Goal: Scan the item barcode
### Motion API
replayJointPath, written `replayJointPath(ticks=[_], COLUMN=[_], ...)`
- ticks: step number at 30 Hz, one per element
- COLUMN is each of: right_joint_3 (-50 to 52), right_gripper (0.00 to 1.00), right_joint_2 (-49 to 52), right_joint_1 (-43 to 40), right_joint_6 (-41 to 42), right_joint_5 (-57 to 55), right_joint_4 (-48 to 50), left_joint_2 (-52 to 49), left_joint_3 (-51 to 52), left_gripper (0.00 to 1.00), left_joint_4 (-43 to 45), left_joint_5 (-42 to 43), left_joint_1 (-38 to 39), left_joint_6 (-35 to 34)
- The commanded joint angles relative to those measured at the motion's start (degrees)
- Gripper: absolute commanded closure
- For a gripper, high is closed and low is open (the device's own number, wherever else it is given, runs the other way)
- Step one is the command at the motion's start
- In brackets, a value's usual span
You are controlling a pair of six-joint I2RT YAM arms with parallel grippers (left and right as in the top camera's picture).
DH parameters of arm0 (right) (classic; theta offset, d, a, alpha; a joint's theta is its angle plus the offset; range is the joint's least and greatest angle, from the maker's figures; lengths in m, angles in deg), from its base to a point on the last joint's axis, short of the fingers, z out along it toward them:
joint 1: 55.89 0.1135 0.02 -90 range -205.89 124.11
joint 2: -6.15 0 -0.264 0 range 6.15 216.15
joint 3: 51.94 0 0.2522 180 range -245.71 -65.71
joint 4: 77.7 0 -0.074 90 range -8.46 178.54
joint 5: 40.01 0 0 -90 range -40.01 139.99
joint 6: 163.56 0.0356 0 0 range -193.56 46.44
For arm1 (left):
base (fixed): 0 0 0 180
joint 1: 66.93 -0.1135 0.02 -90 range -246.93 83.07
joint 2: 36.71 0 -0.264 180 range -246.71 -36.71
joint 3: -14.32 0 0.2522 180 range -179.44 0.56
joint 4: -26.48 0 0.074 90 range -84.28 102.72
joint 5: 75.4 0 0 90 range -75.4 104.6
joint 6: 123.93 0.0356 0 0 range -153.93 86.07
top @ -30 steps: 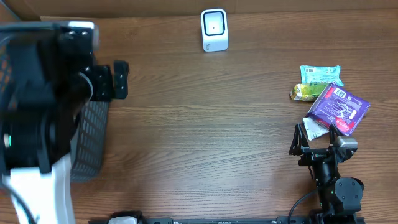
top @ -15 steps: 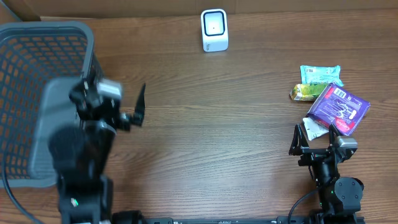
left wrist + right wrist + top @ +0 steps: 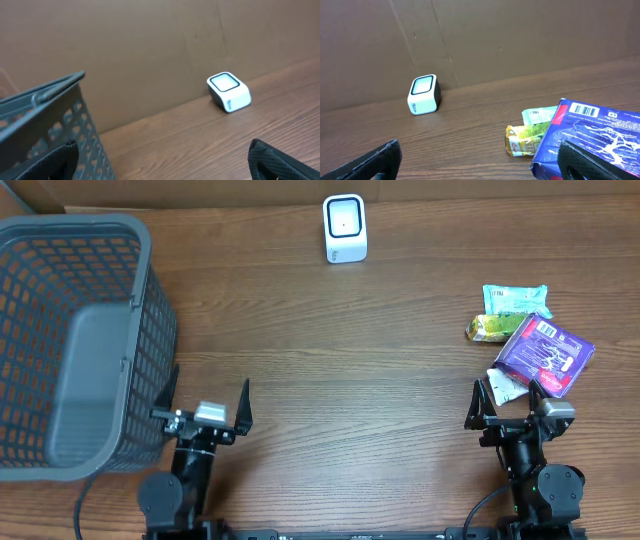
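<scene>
Both arms are raised at the near edge of the table (image 3: 330, 380). The left gripper (image 3: 205, 402) is spread wide and holds nothing. The right gripper (image 3: 510, 408) is spread wide too, and it is also empty.

The things to scan lie in a small pile on the right side of the table, just past the right gripper. On top is a purple packet (image 3: 545, 353). It lies flat and turned at a slant, partly over a yellow packet (image 3: 488, 328). A green packet (image 3: 515, 299) lies just behind them. A white bit (image 3: 505, 387) pokes out from under the purple packet, but too much of it is hidden to tell what it is. In the right wrist view, a barcode (image 3: 582, 109) shows on the top face of the purple packet, near its far edge.

The scanner (image 3: 345, 227) is a little white box with a pale window in a dark frame. It stands in the middle of the far side of the table, well apart from the pile. A big grey basket (image 3: 158, 350) stands on the left, beside the left gripper.

The job looks to be at its very start, since no item is picked up yet. The step in hand seems to be choosing and grabbing an item. The next move likely calls for the right gripper to reach forward and down to the purple packet, which is nearest and on top. It should pinch an edge and not cover the barcode. The packet then has to go to the scanner with the barcode turned to the window.
</scene>
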Motion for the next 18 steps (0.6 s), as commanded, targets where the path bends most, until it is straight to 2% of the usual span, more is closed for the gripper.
replayJointPath(ticks=[1,5,15,18], right_joint_3=[0.61,0.61,0.61,0.61], right_gripper=[0.00,0.00,0.00,0.00], right_joint_2=[-0.68,-0.68,-0.68,-0.68], right_joint_1=[0.44,0.44,0.44,0.44], right_joint_6=[-0.26,-0.26,-0.26,-0.26], right_joint_5=[-0.11,-0.11,-0.11,-0.11], right_joint_4=[0.39,0.39,0.39,0.39], left_joint_2=[3.98,7.13,7.58,7.58], left_joint_3=[3.17,6.25,6.19,6.19], left_gripper=[0.01,0.00,0.00,0.00], left_joint_4=[0.37,0.28,-10.23,-10.01], left_joint_5=[-3.17,-4.17,-4.20,-4.39], left_joint_1=[-0.22,-0.20,-0.11,-0.11], left_joint_6=[1.33,1.29,1.81,1.70])
